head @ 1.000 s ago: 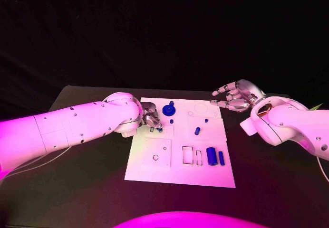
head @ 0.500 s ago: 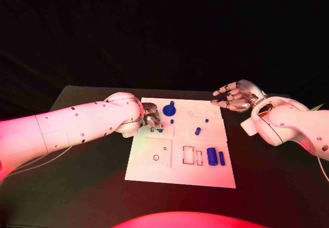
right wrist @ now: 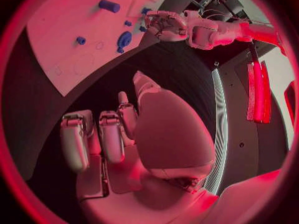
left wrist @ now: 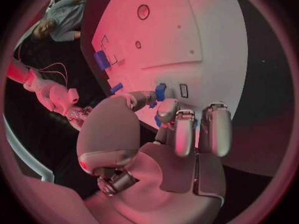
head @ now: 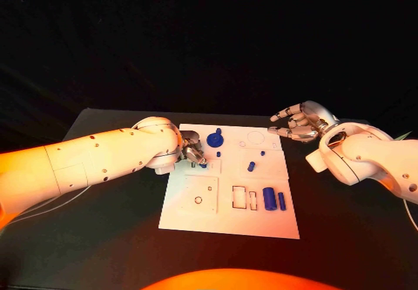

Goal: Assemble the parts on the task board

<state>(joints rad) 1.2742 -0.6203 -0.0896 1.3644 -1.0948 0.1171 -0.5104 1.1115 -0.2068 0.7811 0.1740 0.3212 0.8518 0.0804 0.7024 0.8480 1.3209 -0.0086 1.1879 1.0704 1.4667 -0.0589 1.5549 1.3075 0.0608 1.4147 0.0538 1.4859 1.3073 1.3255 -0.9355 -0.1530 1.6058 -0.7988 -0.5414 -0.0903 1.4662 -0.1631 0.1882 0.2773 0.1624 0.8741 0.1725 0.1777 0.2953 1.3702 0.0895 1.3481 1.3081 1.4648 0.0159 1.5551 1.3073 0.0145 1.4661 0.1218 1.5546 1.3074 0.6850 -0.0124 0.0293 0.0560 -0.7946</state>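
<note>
The white task board (head: 196, 214) lies in the middle of the black table. My left hand (head: 191, 151) is over the board's far left part and pinches a small blue part (left wrist: 161, 91) between thumb and fingertips, close above the board near a small rectangular slot (left wrist: 184, 90). A round blue part (head: 215, 141) stands just beyond that hand. Small blue pieces (head: 250, 166) lie mid-board, and a blue cylinder (head: 269, 198) with a thinner blue pin (head: 281, 200) lies at the right. My right hand (head: 296, 125) hovers off the board's far right corner, fingers apart and partly curled, holding nothing.
The board has outlined recesses: a square with a small ring (head: 199, 200) at the near left and narrow rectangles (head: 238, 197) in the middle. Bare black table (head: 122, 211) runs along both sides of the board. The right wrist view shows my left hand (right wrist: 167, 24) across the board.
</note>
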